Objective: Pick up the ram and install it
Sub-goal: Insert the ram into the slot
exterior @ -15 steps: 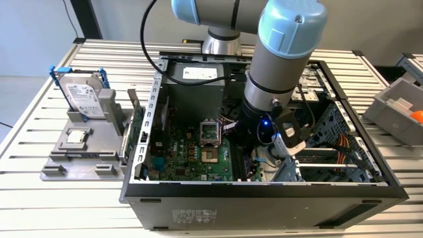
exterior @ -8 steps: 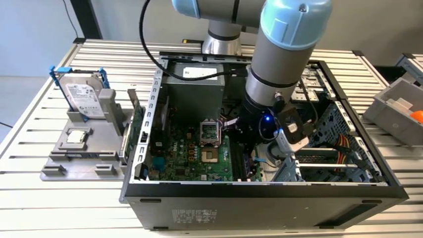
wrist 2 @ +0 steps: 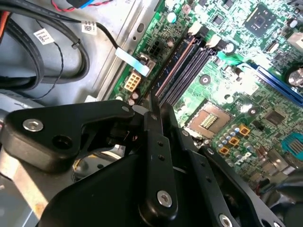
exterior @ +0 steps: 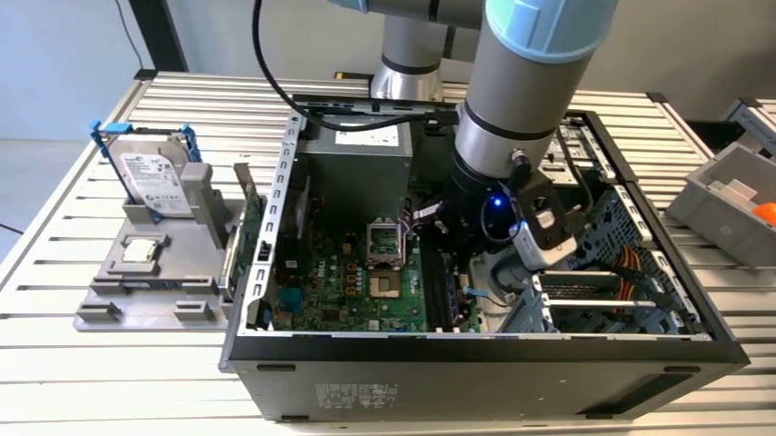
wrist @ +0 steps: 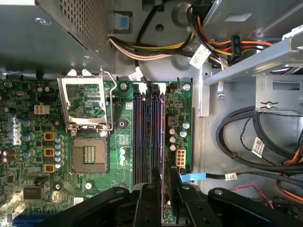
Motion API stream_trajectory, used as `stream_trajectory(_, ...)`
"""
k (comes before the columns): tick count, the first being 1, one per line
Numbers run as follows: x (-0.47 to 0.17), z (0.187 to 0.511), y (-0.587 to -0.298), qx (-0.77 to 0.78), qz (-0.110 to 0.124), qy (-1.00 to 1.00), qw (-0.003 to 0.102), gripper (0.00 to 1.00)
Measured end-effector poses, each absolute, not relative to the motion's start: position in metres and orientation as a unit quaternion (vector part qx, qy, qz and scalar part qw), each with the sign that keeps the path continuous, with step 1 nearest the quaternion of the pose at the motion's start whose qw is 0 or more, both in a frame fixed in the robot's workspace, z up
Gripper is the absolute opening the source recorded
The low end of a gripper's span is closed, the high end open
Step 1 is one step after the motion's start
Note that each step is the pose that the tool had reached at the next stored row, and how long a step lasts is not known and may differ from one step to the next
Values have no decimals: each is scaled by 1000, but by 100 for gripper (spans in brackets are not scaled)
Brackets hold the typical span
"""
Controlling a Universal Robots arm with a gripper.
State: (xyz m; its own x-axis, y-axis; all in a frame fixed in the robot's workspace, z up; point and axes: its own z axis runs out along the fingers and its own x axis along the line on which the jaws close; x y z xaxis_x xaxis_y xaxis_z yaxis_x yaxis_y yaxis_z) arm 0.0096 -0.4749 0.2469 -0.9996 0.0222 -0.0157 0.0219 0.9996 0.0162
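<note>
Gripper [wrist: 163, 201] open, not holding the ram [wrist: 166, 198], low in the frame, over 4 slots [wrist: 147, 132]. Thin, light, easily cracked; best pinched by its long edges.

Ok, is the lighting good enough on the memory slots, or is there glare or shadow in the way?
First wrist view: slots evenly lit, no glare. Second wrist view: board bright, gripper a dark mass in front. Exterior view: case interior dark under the arm.
</note>
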Motion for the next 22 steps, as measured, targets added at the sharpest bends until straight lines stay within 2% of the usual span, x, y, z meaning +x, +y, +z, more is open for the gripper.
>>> stream_trajectory(1,10,247,-475,11,8,1000,8,100)
stream_trajectory(2,10,247,-475,11,8,1000,8,0)
stream_trajectory(22,10,248,-475,6,8,1000,8,0)
